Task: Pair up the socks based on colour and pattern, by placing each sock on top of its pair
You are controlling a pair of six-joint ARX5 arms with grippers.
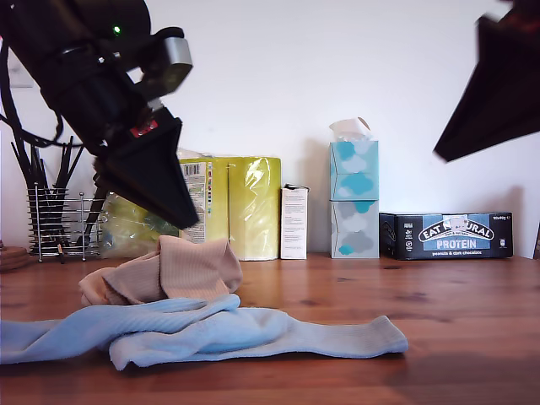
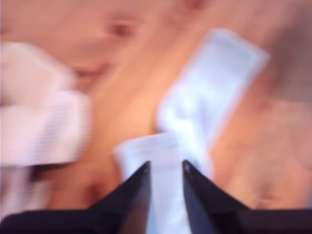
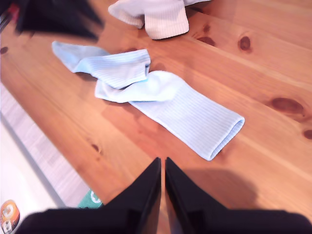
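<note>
Two pale blue socks (image 1: 211,333) lie tangled and stretched along the front of the wooden table (image 1: 456,321). Behind them the beige socks (image 1: 181,270) sit in a crumpled heap. My first gripper (image 1: 187,221) hangs just above the beige heap, at the exterior view's left. Its blurred wrist view shows the fingers (image 2: 165,165) a little apart and empty, over a blue sock (image 2: 209,97) with the beige socks (image 2: 44,122) alongside. My second gripper (image 1: 440,153) is high at the exterior view's right, shut and empty (image 3: 162,161), with the blue socks (image 3: 180,112) and beige socks (image 3: 161,17) far below it.
Along the back wall stand a wire utensil holder (image 1: 55,224), yellow packs (image 1: 240,207), a small white carton (image 1: 294,221), stacked tissue boxes (image 1: 353,198) and a dark protein bar box (image 1: 447,235). The table's edge (image 3: 53,141) runs close to the blue socks.
</note>
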